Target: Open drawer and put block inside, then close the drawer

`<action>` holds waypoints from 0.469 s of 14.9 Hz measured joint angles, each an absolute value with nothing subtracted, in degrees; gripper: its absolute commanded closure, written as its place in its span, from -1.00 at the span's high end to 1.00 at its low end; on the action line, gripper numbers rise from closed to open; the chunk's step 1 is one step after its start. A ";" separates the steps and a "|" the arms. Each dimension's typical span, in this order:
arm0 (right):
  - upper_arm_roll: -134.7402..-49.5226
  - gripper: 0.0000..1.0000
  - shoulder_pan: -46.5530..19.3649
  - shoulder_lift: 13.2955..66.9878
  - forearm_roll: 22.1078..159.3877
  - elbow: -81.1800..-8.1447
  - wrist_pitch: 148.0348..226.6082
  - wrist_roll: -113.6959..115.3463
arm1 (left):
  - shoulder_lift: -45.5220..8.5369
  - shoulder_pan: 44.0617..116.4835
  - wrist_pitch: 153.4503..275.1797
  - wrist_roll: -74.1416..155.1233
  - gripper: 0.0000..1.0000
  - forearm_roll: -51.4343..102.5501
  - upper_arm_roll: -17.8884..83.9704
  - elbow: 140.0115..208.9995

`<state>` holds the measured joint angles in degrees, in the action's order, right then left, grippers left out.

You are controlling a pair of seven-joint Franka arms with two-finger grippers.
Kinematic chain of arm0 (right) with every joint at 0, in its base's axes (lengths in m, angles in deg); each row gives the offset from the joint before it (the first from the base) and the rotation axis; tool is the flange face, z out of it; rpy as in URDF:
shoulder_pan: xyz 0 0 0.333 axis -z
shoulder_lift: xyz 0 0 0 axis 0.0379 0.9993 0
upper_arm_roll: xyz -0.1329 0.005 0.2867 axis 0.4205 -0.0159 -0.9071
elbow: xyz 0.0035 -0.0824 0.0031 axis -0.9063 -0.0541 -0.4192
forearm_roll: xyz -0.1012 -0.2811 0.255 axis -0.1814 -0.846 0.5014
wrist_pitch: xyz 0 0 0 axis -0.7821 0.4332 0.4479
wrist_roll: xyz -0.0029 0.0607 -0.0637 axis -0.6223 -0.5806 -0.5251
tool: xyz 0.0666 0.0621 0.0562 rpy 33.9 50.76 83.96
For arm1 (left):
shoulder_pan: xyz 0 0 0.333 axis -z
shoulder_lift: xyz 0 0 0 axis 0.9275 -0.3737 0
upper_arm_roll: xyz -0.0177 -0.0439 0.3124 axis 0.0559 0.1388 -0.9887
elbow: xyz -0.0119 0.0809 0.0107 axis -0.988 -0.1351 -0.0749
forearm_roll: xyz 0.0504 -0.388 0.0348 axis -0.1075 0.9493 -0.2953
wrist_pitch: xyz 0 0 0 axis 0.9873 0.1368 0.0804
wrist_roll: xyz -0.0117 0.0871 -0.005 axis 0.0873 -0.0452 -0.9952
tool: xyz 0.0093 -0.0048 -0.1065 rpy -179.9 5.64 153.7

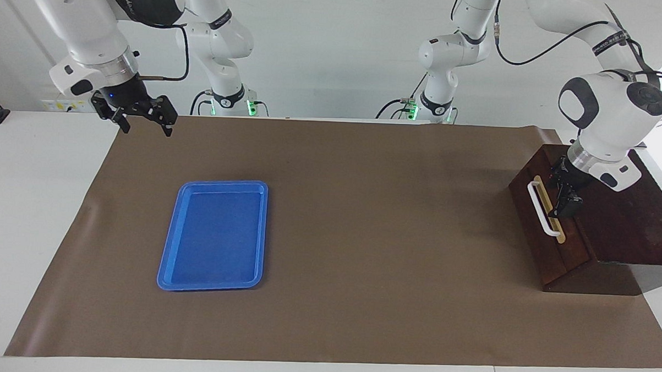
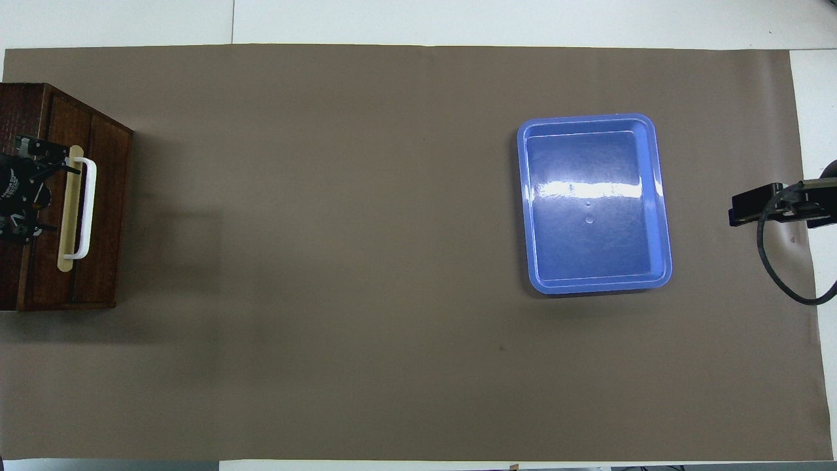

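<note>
drawer [image 1: 549,237] | dark wood, white bar handle | shut | left arm's end of table

Your left gripper [image 1: 563,195] hangs low at the left arm's end of the desk, wrist bent steeply down and jaws pointing downward. Your right gripper [image 1: 142,116] waits raised at the right arm's end, its jaws spread apart and aimed down.
</note>
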<state>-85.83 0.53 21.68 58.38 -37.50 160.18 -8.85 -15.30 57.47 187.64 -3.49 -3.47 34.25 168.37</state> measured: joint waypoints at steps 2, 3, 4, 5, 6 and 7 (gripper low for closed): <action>-85.83 1.00 0.53 21.68 58.60 -37.50 160.19 -8.85 | -14.65 58.93 180.16 4.86 1.00 -3.50 34.72 162.83; -85.83 1.00 0.53 21.68 58.62 -37.50 160.19 -8.85 | -14.02 60.05 175.96 10.45 1.00 -3.50 35.08 160.55; -85.84 1.00 0.53 21.68 58.62 -37.49 160.19 -8.85 | -13.15 61.29 172.41 16.39 1.00 -3.50 35.42 159.05; -85.86 1.00 0.53 21.68 58.62 -37.48 160.19 -8.86 | -12.12 62.51 169.63 22.18 1.00 -3.50 35.69 158.26; -85.91 1.00 0.53 21.68 58.63 -37.47 160.19 -8.85 | -11.01 63.56 167.55 27.40 1.00 -3.48 35.83 157.99; -85.94 1.00 0.53 21.67 58.64 -37.45 160.19 -8.86 | -10.05 64.24 166.09 31.83 1.00 -3.44 35.93 157.99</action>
